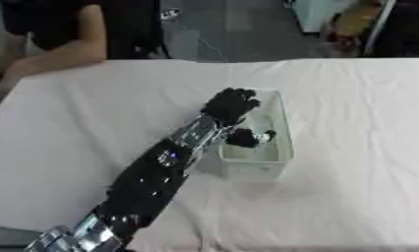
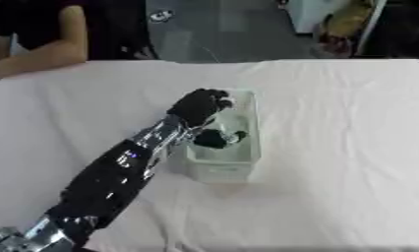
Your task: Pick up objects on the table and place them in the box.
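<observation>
A pale green plastic box [image 1: 280, 158] stands in the middle of the white-clothed table. Inside it, near the front, lies a dark object with a pale part [image 1: 247, 138]. My left arm reaches in from the lower left, and my left hand [image 1: 230, 104] hovers over the box's left rim with its fingers curled. I cannot see anything held in it. My right hand shows in neither view.
The white cloth [image 1: 359, 123] covers the table with some wrinkles near the front. A person's arm [image 1: 62, 51] rests at the far left edge. Beyond the far edge lies dark floor with clutter at the upper right.
</observation>
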`<state>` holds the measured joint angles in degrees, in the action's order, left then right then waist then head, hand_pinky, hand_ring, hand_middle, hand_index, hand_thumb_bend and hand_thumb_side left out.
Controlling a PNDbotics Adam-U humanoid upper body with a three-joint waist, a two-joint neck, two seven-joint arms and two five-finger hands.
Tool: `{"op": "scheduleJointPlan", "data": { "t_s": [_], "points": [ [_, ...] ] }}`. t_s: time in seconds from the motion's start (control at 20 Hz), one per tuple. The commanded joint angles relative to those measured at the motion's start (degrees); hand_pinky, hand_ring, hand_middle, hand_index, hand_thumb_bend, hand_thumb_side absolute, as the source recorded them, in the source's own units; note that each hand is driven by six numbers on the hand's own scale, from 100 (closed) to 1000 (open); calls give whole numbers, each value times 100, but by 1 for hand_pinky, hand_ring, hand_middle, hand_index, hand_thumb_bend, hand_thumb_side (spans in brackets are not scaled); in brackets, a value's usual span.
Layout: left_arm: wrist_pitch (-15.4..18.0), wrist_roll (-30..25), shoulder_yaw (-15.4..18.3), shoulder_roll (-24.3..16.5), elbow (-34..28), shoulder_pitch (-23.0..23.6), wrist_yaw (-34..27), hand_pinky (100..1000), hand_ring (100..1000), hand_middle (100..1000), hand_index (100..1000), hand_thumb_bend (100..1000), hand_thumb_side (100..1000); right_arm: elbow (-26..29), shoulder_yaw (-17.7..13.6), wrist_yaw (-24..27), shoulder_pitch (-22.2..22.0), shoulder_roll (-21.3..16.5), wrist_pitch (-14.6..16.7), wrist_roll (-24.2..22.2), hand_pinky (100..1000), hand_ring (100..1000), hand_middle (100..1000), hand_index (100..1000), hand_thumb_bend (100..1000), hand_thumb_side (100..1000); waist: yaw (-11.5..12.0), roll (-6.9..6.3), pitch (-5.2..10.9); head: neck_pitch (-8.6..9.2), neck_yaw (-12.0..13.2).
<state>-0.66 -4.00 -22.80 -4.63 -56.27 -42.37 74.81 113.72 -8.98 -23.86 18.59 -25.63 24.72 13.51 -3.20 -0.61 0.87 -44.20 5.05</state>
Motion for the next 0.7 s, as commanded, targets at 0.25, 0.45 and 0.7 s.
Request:
{"op": "scheduleJointPlan", "data": {
  "t_s": [0.25, 0.45, 0.7],
  "points": [
    [-309, 17, 177, -312, -1011, -90, -587, 879, 892, 926, 922, 666, 960, 88, -17, 6, 57, -62, 3, -19, 836, 968, 979, 963, 100, 651, 8, 17, 69, 9, 27],
    [-587, 13, 287, -585, -2125, -99, -1403, 835, 854, 905, 928, 672, 865, 88, -22, 2, 48, -65, -3, -17, 836, 968, 979, 963, 100, 650, 14, 12, 76, 9, 3],
    [-974, 381, 843, -1032, -4102, -32, -2505, 786, 813, 872, 915, 756, 641, 88, -37, -14, 34, -74, -16, -8, 836, 967, 979, 963, 100, 647, 45, 9, 78, 9, -56]
  ]
}}
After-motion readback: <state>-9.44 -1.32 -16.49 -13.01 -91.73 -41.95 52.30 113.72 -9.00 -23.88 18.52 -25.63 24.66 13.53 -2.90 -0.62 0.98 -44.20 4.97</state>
